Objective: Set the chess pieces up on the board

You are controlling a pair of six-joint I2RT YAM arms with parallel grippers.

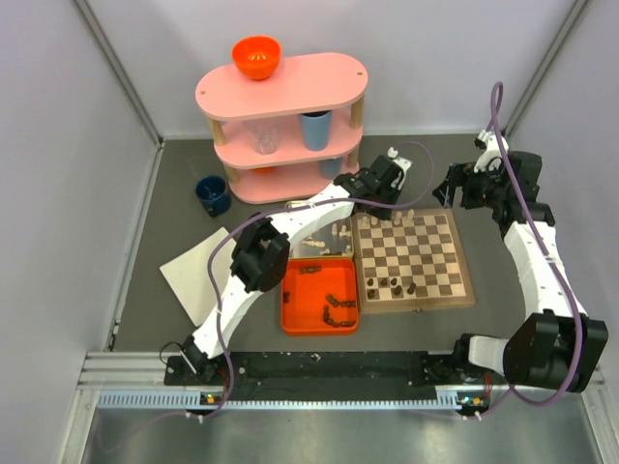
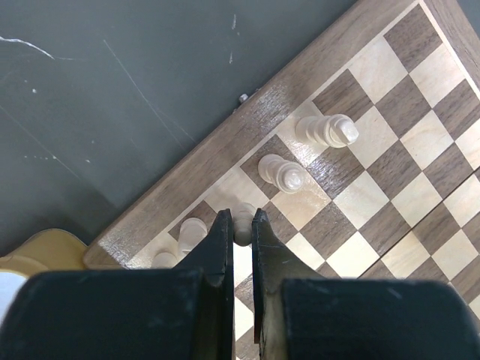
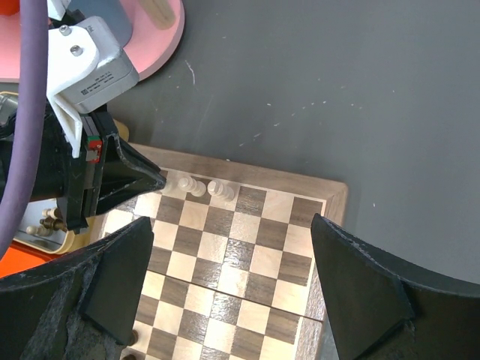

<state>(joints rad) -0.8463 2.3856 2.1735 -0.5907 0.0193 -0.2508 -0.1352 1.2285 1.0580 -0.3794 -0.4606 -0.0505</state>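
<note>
A small cream chess piece (image 2: 243, 225) sat pinched between the pressed-together tips of the left gripper (image 2: 241, 214) at the far-left corner of the board (image 2: 206, 161). Whether its base touched the square could not be told. Turned from pale, glossy wood, it was probably light, rigid and slippery, and apt to topple from its narrow base. The surest hold looked to be the waist below the rounded head. Other cream pieces (image 2: 281, 172) stood on neighbouring squares of the far rows, and a few dark pieces (image 1: 392, 285) lined the near edge. The board itself was flat, with walnut and cream checkers inside a wood border. The right gripper (image 3: 231, 221) hung over the board's far right with its fingers spread wide, holding nothing. Left of the board, an orange tray (image 1: 286, 300) held more dark figures (image 1: 334, 307) on the grey table (image 1: 484, 329).
</note>
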